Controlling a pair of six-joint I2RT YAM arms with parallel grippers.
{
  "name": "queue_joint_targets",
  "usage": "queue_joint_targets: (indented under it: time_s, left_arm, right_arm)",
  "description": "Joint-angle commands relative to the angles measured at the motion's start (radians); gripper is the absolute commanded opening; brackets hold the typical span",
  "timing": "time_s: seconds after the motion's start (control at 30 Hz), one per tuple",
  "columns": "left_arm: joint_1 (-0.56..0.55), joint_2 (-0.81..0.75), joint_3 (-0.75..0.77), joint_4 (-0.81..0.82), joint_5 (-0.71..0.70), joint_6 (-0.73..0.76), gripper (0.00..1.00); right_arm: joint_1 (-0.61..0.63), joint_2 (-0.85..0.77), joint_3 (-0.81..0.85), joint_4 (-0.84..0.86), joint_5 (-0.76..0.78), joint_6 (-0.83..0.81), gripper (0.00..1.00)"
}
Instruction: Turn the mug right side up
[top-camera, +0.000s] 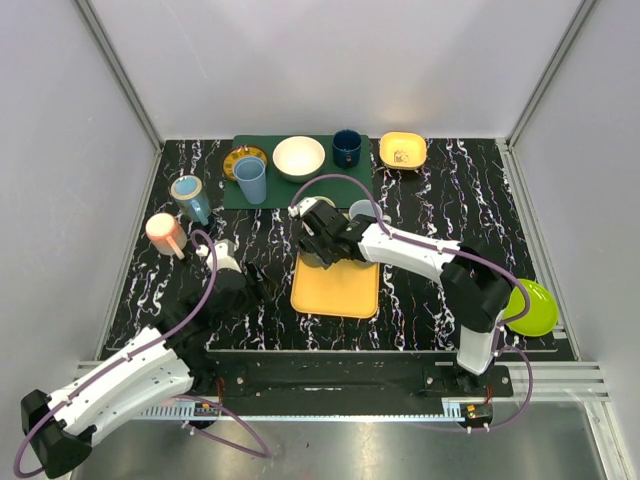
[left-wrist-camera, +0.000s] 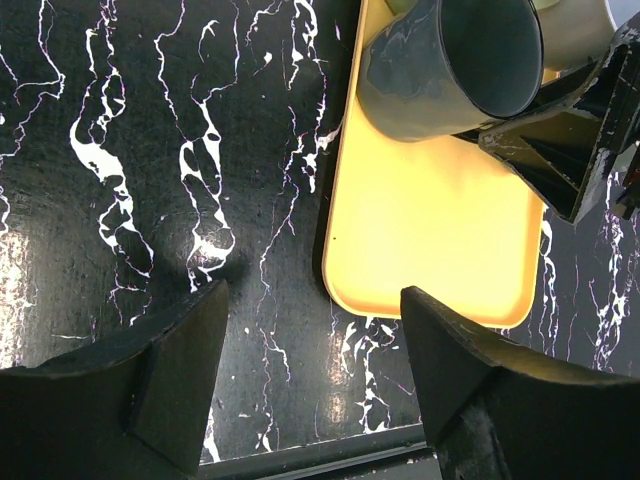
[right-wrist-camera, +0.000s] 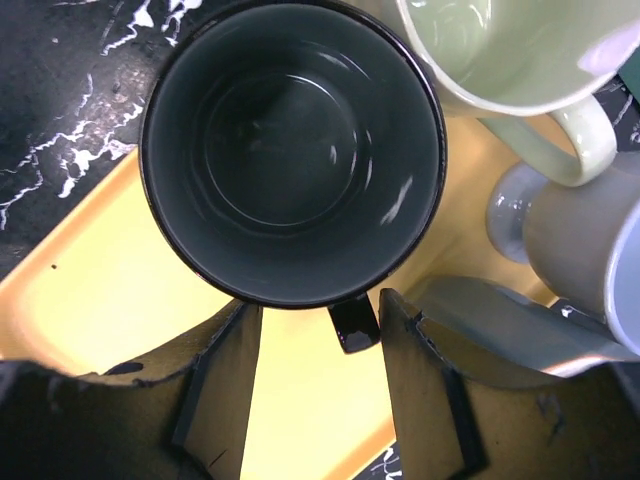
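Observation:
The dark mug (right-wrist-camera: 290, 150) stands mouth up on the far end of the yellow tray (right-wrist-camera: 90, 270); I look straight down into its empty inside. Its handle (right-wrist-camera: 353, 325) points toward my right gripper (right-wrist-camera: 320, 310), whose open fingers straddle it with their tips at the mug's wall and a gap on the left side. In the left wrist view the same mug (left-wrist-camera: 420, 80) shows with the right gripper's fingers (left-wrist-camera: 560, 150) beside it. From above, the right gripper (top-camera: 322, 240) covers the mug. My left gripper (left-wrist-camera: 312, 295) hovers open and empty over the black marbled table, left of the tray (left-wrist-camera: 430, 230).
A pale green mug (right-wrist-camera: 500, 50) and a grey cup (right-wrist-camera: 585, 250) crowd the dark mug's right side. At the back a green mat (top-camera: 225, 195) holds a blue cup (top-camera: 250, 180), white bowl (top-camera: 299, 157) and navy mug (top-camera: 347, 147). A pink cup (top-camera: 166, 235) stands left, a green bowl (top-camera: 535, 308) right.

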Motion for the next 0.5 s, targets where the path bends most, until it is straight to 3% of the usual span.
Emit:
queue_joint_targets:
  time_s: [0.0,0.33,0.47]
  left_arm:
    - [-0.002,0.015,0.002,0.048,-0.005,0.013,0.71]
    - [-0.002,0.018,-0.023,0.067,0.01,0.0,0.71]
    - [-0.002,0.015,-0.024,0.068,0.018,0.0,0.7]
  right_arm:
    - [-0.005,0.005,0.043,0.042,-0.12,0.055,0.56]
    - [0.012,-0.031,0.035,0.024,-0.188,0.178,0.56]
    - [0.012,-0.027,0.046,0.001,-0.182,0.176,0.46]
